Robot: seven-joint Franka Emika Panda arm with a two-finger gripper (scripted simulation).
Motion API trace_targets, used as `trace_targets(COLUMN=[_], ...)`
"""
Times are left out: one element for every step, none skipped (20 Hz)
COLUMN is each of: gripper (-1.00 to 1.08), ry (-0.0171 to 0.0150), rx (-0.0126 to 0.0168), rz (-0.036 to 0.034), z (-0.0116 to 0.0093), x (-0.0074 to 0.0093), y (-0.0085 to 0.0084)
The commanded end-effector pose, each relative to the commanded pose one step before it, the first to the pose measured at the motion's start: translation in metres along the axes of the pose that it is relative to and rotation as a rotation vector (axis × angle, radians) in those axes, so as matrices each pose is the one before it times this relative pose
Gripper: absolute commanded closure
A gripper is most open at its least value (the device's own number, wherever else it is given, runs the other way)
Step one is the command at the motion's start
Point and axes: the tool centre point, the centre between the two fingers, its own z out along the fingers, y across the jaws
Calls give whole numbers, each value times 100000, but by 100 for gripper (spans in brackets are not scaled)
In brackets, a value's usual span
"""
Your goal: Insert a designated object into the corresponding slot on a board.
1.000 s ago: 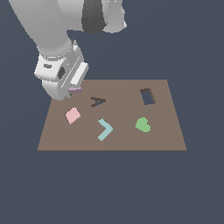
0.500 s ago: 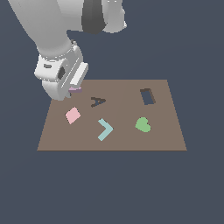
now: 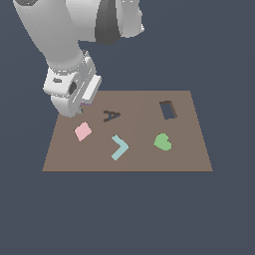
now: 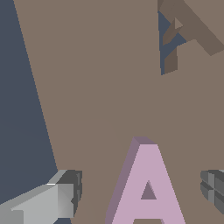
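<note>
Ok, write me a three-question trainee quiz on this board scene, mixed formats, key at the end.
1. True or false: the lilac A block already sits in the A-shaped slot.
2. Multiple choice: on the board, which loose piece lies nearest the rectangular cutout? A) pink square B) teal chevron C) green heart
3. Fill in: in the wrist view the end effector has its fingers on either side of the ____.

Key: 1 false; 2 C; 3 lilac A block.

Simulated scene: flat brown board (image 3: pixel 189 154) floating against featureless dark blue void.
</note>
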Motion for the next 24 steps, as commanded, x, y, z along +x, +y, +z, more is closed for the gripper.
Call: trace_targets(gripper=[-92, -92, 108, 108, 108, 108, 108, 108, 108, 108, 108, 108, 108, 108, 108, 108, 108, 108, 108, 108, 108, 108, 108, 108], ry=[-15, 0, 0, 0, 0, 0, 0, 0, 0, 0, 0, 0, -2, 0, 0, 0, 16, 0, 0, -1, 0, -1, -1, -1], rx=[-31, 0, 0, 0, 0, 0, 0, 0, 0, 0, 0, 0, -65, 0, 0, 0, 55, 0, 0, 10, -3, -4, -6, -7], rz=[64, 0, 0, 0, 0, 0, 0, 0, 0, 0, 0, 0, -24, 0, 0, 0, 39, 0, 0, -162, -458, -772, -1091, -1426], z=[437, 33, 0, 0, 0, 0, 0, 0, 0, 0, 0, 0, -33, -41, -122, -183, -92, -41, 128, 3, -9, -14, -20, -26], x=[-5, 2, 0, 0, 0, 0, 0, 0, 0, 0, 0, 0, 12, 1, 3, 4, -19, 1, -2, 44, 116, 197, 278, 365], y=[-9, -2, 0, 0, 0, 0, 0, 0, 0, 0, 0, 0, 26, 2, 4, 6, 5, 1, -14, 21, 61, 103, 144, 187])
